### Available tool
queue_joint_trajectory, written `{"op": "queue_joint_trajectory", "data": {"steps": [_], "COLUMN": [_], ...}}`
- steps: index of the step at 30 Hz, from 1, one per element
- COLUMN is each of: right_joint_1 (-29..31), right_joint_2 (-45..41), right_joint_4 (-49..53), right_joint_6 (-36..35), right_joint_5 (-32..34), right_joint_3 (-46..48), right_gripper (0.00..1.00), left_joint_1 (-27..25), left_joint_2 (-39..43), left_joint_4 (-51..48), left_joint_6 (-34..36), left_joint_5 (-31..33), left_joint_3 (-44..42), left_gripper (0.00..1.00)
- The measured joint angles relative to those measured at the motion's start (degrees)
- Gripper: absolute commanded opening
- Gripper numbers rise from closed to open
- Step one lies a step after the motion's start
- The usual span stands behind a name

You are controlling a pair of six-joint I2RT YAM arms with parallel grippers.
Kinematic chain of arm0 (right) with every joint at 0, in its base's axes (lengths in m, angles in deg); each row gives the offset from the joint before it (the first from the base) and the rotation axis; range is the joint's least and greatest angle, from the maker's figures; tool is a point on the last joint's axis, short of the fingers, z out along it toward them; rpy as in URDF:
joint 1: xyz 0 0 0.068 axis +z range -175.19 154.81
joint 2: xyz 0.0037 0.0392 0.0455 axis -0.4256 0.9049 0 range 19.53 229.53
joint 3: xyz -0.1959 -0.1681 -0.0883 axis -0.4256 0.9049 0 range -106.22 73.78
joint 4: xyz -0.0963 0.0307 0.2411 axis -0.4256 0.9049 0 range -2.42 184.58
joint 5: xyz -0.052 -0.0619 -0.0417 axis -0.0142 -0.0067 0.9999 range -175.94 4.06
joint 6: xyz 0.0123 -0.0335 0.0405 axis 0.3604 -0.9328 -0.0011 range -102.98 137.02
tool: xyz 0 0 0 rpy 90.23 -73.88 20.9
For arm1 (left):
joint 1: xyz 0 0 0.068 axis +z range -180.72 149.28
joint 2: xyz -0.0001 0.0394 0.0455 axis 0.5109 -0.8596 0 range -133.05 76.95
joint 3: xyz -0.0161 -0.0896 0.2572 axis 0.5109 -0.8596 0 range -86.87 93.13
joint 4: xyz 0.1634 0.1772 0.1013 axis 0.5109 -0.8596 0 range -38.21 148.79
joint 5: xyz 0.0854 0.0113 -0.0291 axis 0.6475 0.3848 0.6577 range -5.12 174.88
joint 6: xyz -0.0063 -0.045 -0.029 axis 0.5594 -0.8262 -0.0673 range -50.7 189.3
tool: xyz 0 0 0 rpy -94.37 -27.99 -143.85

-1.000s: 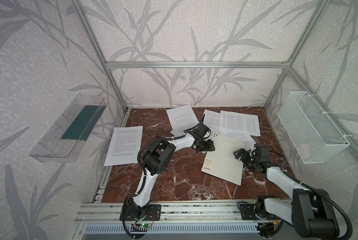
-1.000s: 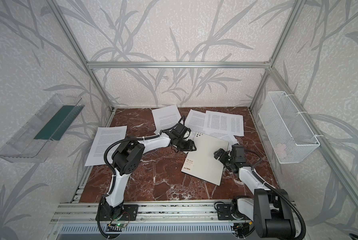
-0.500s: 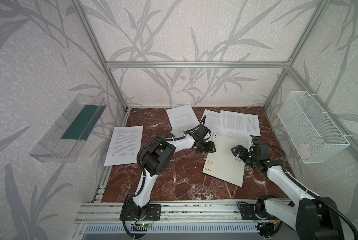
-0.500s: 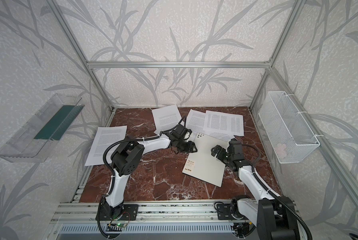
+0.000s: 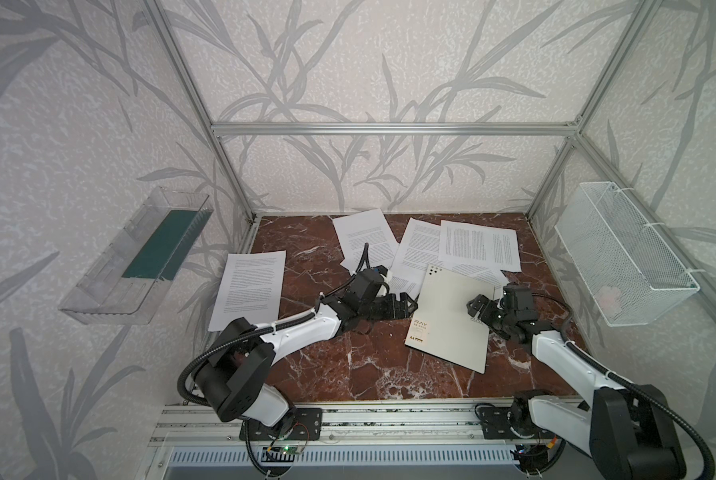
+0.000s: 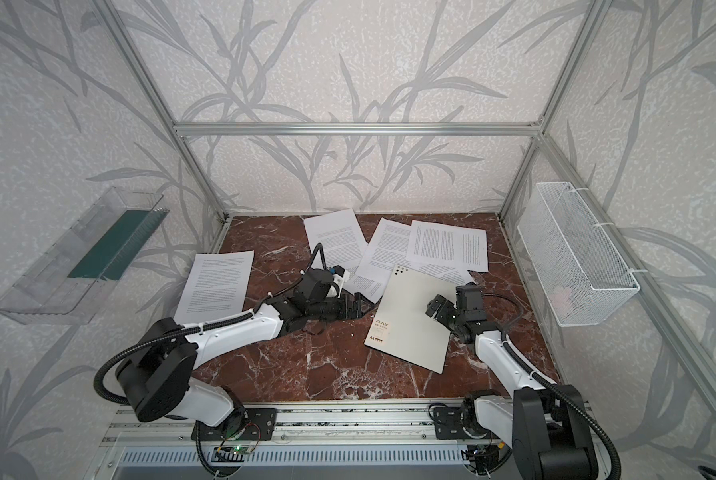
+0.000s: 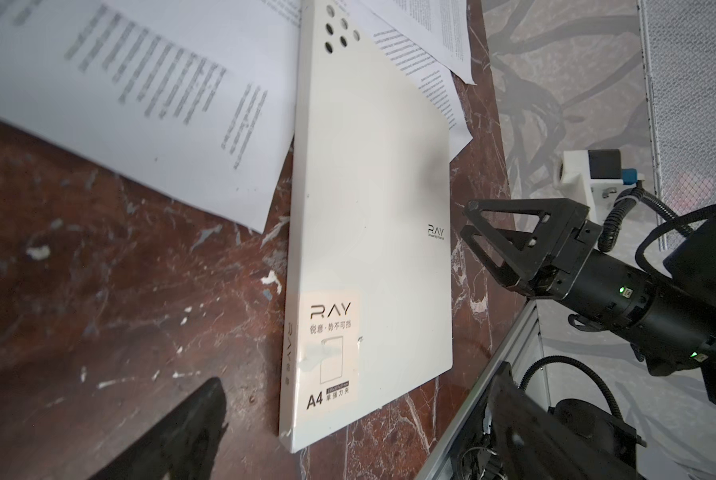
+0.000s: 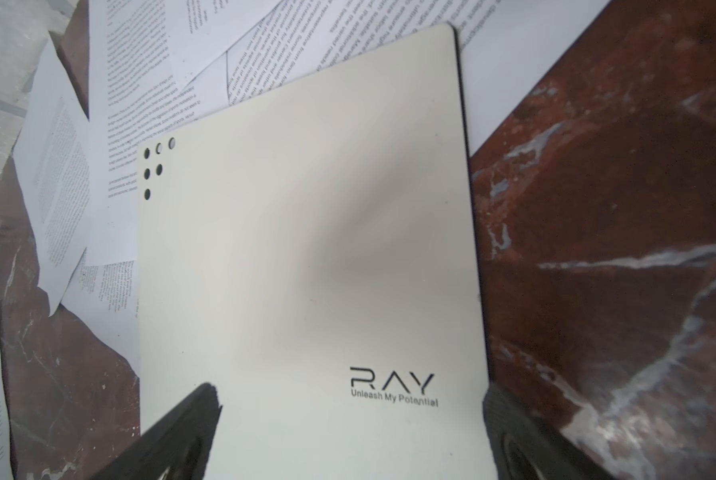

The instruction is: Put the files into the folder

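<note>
The bench [image 5: 348, 365] holds the closed folder [image 5: 451, 316] right of centre; files [image 5: 478, 245] lie loose from its 9 to 12 o'clock, 0 filed, so opening likely comes first. Left jaws at its 9 o'clock, right jaws at 3 o'clock, both released and empty

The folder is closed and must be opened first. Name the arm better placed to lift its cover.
Right, probably. The right gripper hangs open over the folder near its free edge; the left gripper, also open, sits at the spine side.
</note>
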Motion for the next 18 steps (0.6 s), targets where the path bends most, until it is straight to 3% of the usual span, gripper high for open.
{"op": "queue_joint_trajectory", "data": {"steps": [7,18], "right_joint_1": [0.00,1.66], "right_joint_2": [0.39,6.49], "right_joint_4": [-0.11,-10.34], "right_joint_6": [1.62,4.48], "right_joint_5": [0.22,-7.08], "right_joint_3": [1.20,1.75], "right_gripper": [0.99,0.99], "left_joint_1": [-2.69,-6.51], "left_joint_2": [3.69,-3.76], "left_joint_4": [5.79,21.42], "left_joint_6": [-9.51,-19.04], "left_joint_5": [-1.75,-5.16], "left_joint_3": [-9.94,-12.52], "left_gripper": [0.98,0.92]}}
